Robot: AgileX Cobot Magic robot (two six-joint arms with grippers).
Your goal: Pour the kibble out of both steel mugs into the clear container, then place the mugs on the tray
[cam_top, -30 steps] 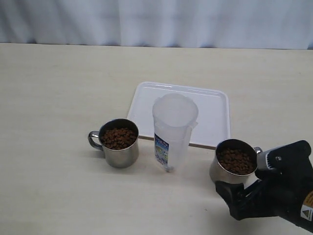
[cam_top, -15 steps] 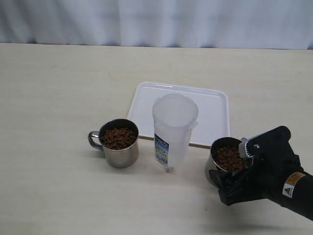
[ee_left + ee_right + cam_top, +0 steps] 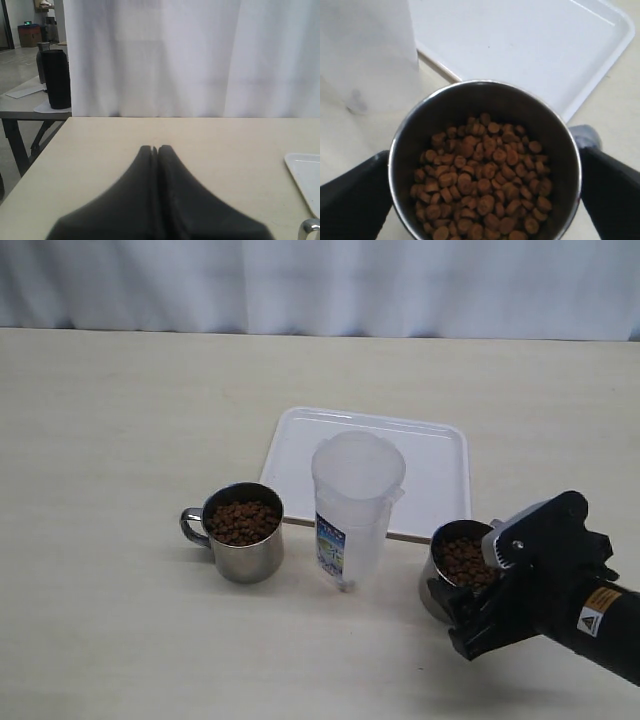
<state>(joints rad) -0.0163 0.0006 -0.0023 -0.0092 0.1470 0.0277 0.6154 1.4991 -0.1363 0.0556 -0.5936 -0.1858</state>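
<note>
Exterior: clamps the right gripper (image 3: 462, 592) round the right mug (image 3: 440, 585), upright, full of kibble (image 3: 462, 558), just beside the tray (image 3: 440, 455) and near the container (image 3: 357, 510); shows the left mug (image 3: 243, 532) full on the container's other side, untouched; left wrist: shows the left gripper (image 3: 154, 149) pressed tight together on nothing; right wrist: presses fingers (image 3: 350, 200) against both sides of the mug; looks like the first pour in hand; calls next for lifting above the container's rim, then tipping slowly so no pellets spill.
</note>
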